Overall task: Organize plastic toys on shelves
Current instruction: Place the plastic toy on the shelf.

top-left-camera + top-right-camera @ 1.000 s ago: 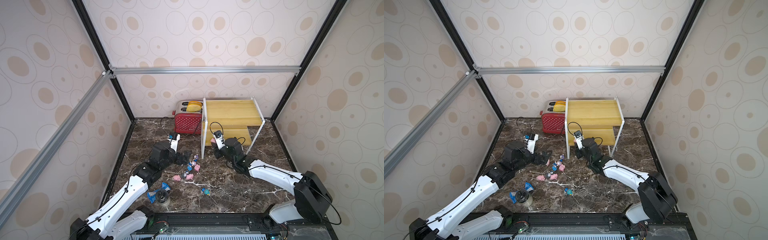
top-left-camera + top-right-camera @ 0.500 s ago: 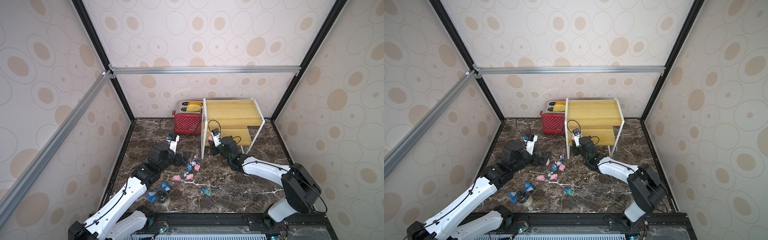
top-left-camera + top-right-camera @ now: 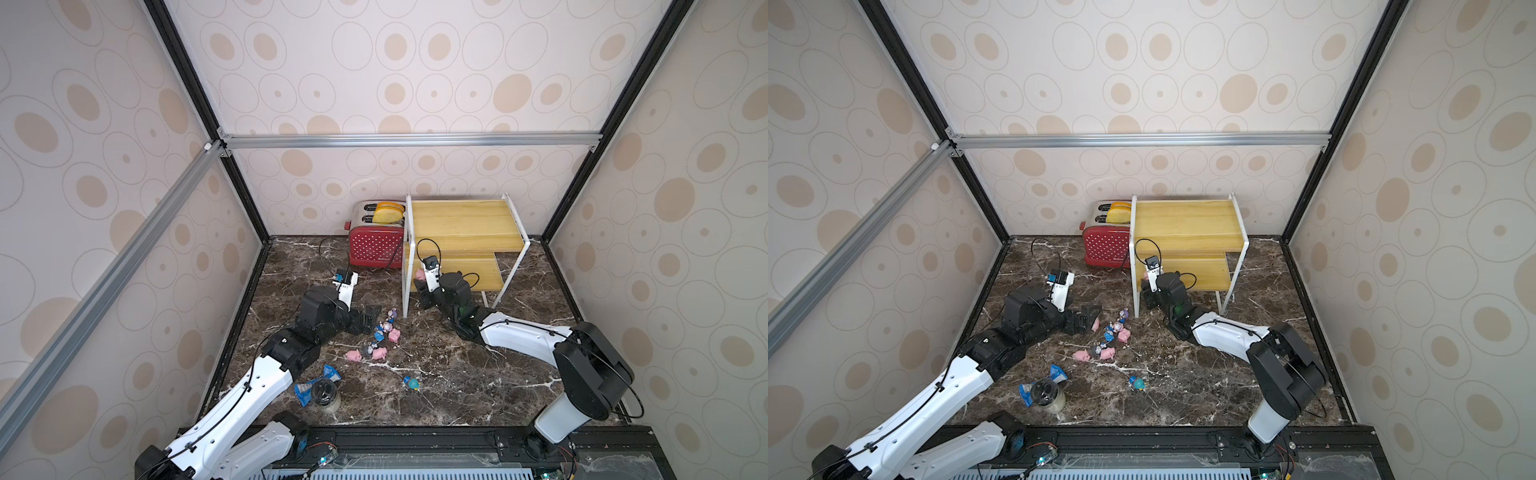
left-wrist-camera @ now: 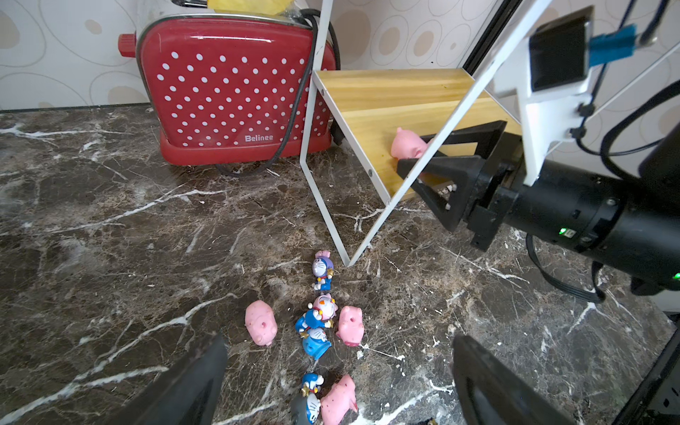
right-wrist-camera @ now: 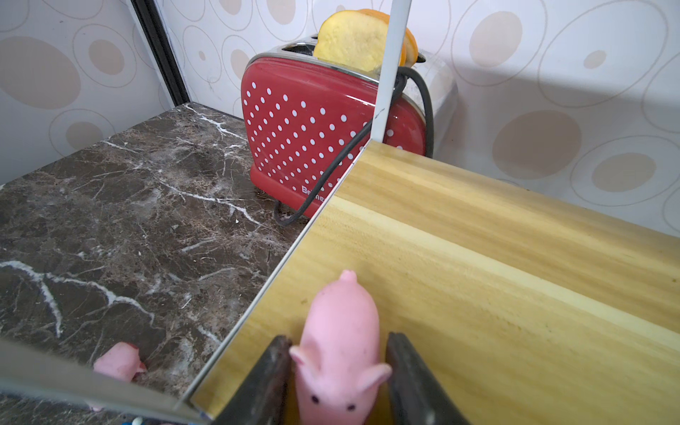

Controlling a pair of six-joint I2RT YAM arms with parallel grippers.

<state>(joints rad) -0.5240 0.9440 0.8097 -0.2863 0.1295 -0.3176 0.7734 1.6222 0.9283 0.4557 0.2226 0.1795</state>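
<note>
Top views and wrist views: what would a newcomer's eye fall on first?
First, the red polka-dot toaster at the back, beside the two-tier rack of yellow wooden boards. Next, a glossy pink pig on the lower board, between the fingers of the right hand. A cluster of small pink and blue toys lies on the dark marble table.

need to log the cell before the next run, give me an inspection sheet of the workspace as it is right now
surface: dark marble tabletop, white veins, no spills seen
job's things: one pink pig on the lower board of the shelves; other pigs and figurines clustered on the tabletop; one figurine apart, nearer the front
clutter: red toaster holding bread beside the shelves; blue wrapper and jar by the left arm
grippers: left gripper open beside the cluster; right gripper open a little, fingers flanking the shelf pig
cables: toaster cord trails to the tabletop; wrist cables loop free
surroundings: patterned walls, aluminium frame
</note>
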